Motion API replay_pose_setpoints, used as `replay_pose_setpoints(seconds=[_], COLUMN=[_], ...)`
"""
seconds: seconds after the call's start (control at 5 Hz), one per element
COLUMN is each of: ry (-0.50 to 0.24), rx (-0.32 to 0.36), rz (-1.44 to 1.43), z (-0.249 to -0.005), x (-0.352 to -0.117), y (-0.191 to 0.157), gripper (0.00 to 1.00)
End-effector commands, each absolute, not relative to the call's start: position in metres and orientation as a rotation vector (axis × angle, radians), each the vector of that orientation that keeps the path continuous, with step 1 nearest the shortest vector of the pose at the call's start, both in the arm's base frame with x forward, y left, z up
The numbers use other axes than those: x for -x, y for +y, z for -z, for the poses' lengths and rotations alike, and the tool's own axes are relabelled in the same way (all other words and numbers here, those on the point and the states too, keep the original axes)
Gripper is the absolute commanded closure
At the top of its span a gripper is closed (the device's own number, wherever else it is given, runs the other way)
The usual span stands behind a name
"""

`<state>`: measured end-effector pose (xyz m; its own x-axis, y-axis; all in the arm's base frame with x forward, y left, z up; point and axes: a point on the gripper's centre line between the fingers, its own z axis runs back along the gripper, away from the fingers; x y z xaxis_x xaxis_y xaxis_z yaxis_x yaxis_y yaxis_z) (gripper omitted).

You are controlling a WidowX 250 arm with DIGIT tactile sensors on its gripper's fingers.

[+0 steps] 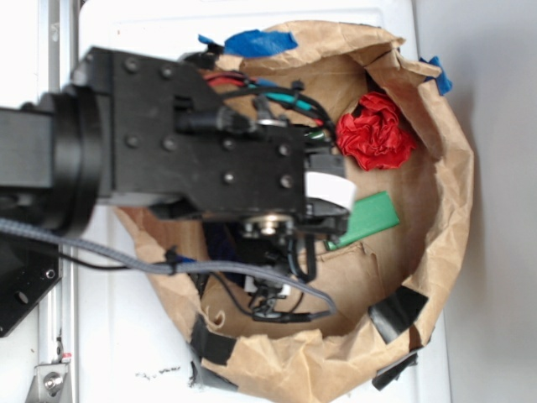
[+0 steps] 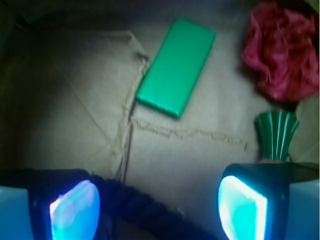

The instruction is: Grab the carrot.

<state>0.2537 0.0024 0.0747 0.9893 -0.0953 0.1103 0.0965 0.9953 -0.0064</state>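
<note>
In the wrist view only the carrot's ribbed dark green stem end [image 2: 276, 134] shows. A sliver of orange sits just below it, and the rest of the carrot is hidden behind my right finger [image 2: 243, 207]. My gripper [image 2: 157, 205] is open over the brown paper floor, its glowing pads wide apart with only a dark rope between them. The carrot lies just outside the right finger, not between the jaws. In the exterior view the black arm [image 1: 210, 143] covers both the gripper and the carrot.
A flat green block [image 2: 176, 66] [image 1: 369, 220] lies ahead at centre. A red ruffled paper ball [image 2: 282, 50] [image 1: 379, 130] sits to the right, just beyond the stem. Crumpled brown paper walls [image 1: 453, 210], taped black and blue, ring the area. A braided cable [image 1: 126, 252] trails left.
</note>
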Motion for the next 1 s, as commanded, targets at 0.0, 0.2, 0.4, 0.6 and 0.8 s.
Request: replay_pose_setpoints(seconds=[0.0, 0.2, 0.4, 0.6, 0.8], ry=[-0.178, -0.186, -0.18, -0.174, -0.165], rx=[0.016, 0.035, 0.054, 0.044, 0.039], rz=[0.019, -0.032, -0.082, -0.083, -0.079], z=[-0.089, -0.095, -0.095, -0.092, -0.086], x=[-0.251, -0.26, -0.271, -0.27, -0.26], y=[0.018, 0.036, 0.055, 0.061, 0.058], gripper=[0.0, 0.0, 0.0, 0.0, 0.0])
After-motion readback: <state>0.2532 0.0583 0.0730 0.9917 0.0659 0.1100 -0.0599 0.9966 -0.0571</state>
